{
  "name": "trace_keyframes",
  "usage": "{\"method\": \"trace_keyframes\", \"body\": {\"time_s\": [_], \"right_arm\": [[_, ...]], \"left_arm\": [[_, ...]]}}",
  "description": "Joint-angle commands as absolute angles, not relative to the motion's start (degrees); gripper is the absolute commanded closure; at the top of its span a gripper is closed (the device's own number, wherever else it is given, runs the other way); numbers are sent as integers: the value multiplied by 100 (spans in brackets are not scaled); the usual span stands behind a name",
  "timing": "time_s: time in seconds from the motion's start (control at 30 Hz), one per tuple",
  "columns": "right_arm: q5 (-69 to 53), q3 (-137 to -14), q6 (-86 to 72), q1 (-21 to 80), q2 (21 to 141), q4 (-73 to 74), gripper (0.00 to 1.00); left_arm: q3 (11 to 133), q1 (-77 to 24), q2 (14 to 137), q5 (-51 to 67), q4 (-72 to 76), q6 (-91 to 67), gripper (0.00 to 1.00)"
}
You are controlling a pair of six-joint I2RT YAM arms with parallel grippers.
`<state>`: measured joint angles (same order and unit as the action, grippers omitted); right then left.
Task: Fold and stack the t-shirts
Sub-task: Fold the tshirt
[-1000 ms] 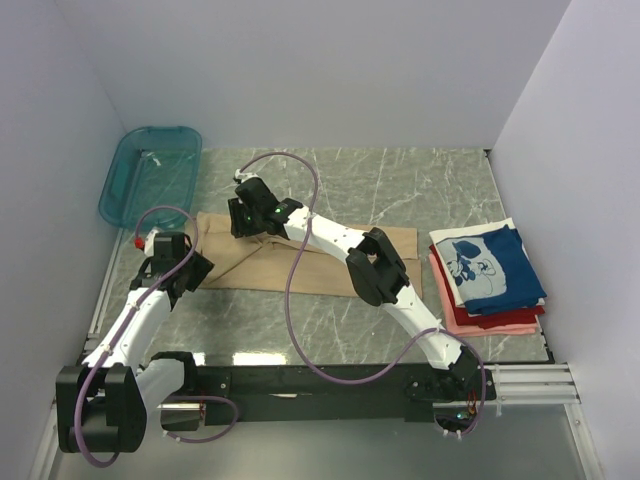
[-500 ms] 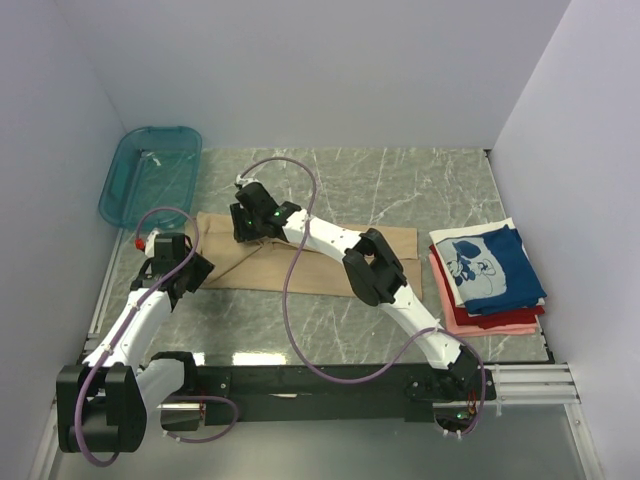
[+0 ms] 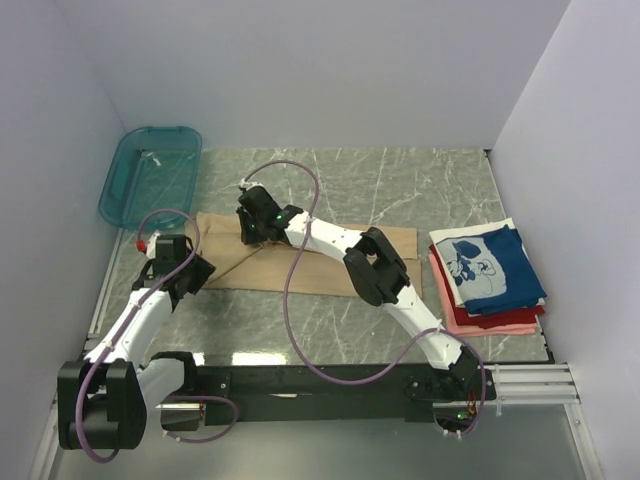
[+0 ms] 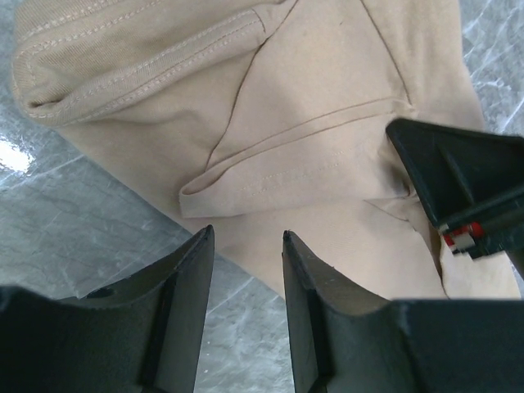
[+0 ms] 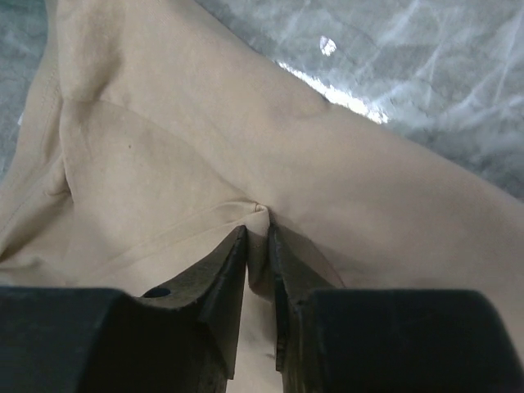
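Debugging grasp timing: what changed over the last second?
The right pincer edged slightly rightward over the tan t-shirt and closed, pinching a fold of it. The left pincer stayed open over the shirt's left edge; the folded stack at right did not move.

The tan t-shirt (image 3: 252, 272) is plain and partly folded into a long band. It lies flat across the table centre. The folded navy t-shirt (image 3: 495, 265), with white print, tops a stack at the right edge. The red t-shirt (image 3: 470, 318) lies beneath it, and the pink t-shirt (image 3: 510, 328) is lowest.
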<state>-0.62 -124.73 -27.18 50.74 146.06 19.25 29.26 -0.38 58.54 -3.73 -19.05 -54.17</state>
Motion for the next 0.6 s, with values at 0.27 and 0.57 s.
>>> {"method": "trace_keyframes", "body": {"time_s": [0.27,0.57], "right_arm": [[-167,-11602,-2786,5036,13140,1477,81],[-360,-10601,-2865,5045,12578,1134,83]], "left_arm": [[3049,-18,6178,-316,-1573,-5616,55],[3717,-18,6486,-325,-1705,-5599,55]]}}
